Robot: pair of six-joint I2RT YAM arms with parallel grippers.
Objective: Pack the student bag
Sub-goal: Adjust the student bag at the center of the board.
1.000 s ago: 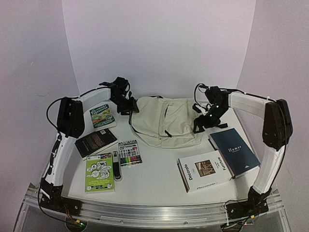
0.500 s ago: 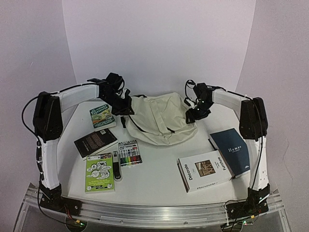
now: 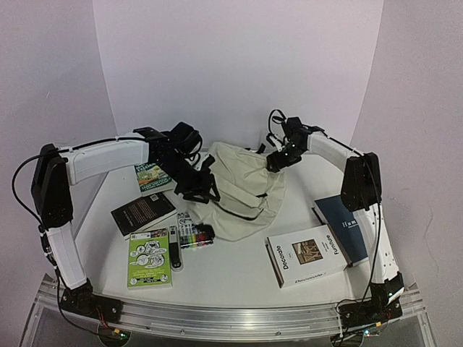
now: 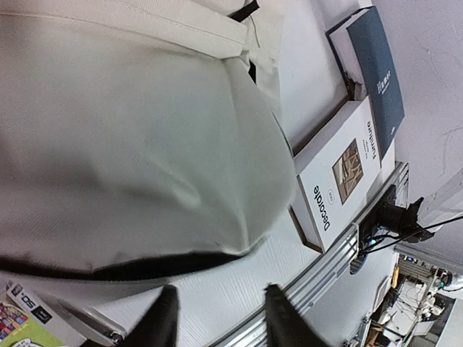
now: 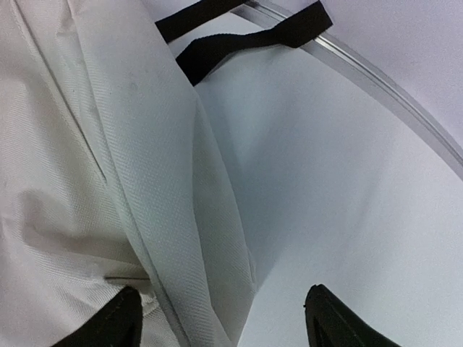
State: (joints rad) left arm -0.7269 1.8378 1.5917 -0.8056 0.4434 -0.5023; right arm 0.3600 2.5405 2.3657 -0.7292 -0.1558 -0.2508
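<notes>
**Student bag flanked by 2 open grippers, nothing packed yet**

Student bag (image 3: pixel 242 195) is found at the middle of the table (image 3: pixel 239 282), bunched and tilted, with its black straps (image 5: pixel 246 42) lying loose. It is flanked by both arms, presumably so that its opening can be found and spread.

The left gripper (image 4: pixel 217 307) is held high at the bag's left side, jaws apart with only bare table between them. The right gripper (image 5: pixel 223 300) is placed at the bag's far right corner, jaws wide apart. A fold of cream fabric lies between them but is not seen to be pinched.

The contents are laid out around the bag, probably for easy reach. 5 books are counted:
- 3 on the left: a green-covered book (image 3: pixel 152 173), a black book (image 3: pixel 142 212) and a green booklet (image 3: pixel 150 256).
- 2 on the right: a white book (image 3: pixel 305 254) and a blue book (image 3: pixel 340 220).

1 pack of markers (image 3: pixel 194 231) is seen just beside the bag's near edge.
</notes>
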